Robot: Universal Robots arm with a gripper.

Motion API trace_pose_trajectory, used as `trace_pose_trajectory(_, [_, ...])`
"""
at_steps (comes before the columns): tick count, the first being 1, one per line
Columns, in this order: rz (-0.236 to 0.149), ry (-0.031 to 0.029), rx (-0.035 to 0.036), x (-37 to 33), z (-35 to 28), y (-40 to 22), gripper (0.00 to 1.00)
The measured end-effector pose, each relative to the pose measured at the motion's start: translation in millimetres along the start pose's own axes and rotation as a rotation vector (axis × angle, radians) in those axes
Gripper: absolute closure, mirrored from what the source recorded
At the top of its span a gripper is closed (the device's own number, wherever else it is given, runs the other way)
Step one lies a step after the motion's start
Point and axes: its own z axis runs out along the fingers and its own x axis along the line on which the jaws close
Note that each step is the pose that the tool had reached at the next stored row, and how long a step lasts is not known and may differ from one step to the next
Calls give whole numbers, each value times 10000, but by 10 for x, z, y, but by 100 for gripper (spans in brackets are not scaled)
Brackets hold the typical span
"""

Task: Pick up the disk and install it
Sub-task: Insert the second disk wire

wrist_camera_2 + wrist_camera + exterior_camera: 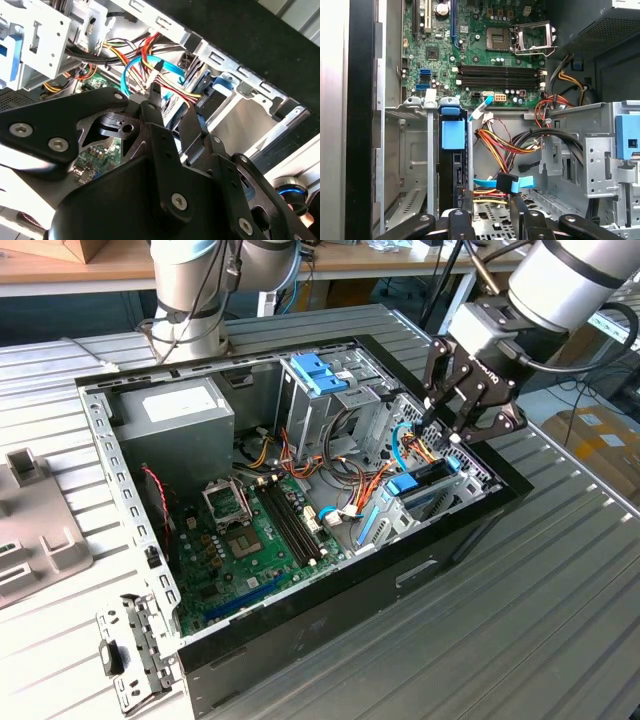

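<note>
The disk (428,490) stands on edge in a slot of the metal drive cage (385,525), at the corner of the open computer case on the exterior view's right. Its blue rail tab (402,483) sticks up. In the first wrist view the disk (455,172) is a dark slab under a blue tab (452,134) between the cage walls. My gripper (443,430) hovers just above and behind that cage, open, with nothing between its fingers. Its black fingertips (467,200) hang over loose cables, clear of the disk. The second wrist view shows the gripper (172,107) above the wiring.
A grey power supply (170,415) with a white label fills the case's back corner. The green motherboard (250,540) lies on the floor of the case. Coloured cables (350,475) and a blue data cable (515,182) lie under the gripper. A second cage with blue brackets (320,375) stands behind. A loose metal bracket (130,660) rests on the table.
</note>
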Motion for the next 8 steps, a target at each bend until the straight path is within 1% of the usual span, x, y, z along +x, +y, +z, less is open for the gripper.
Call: trace_pose_trajectory(8, [0, -2, 0, -28, 11, 96, 58])
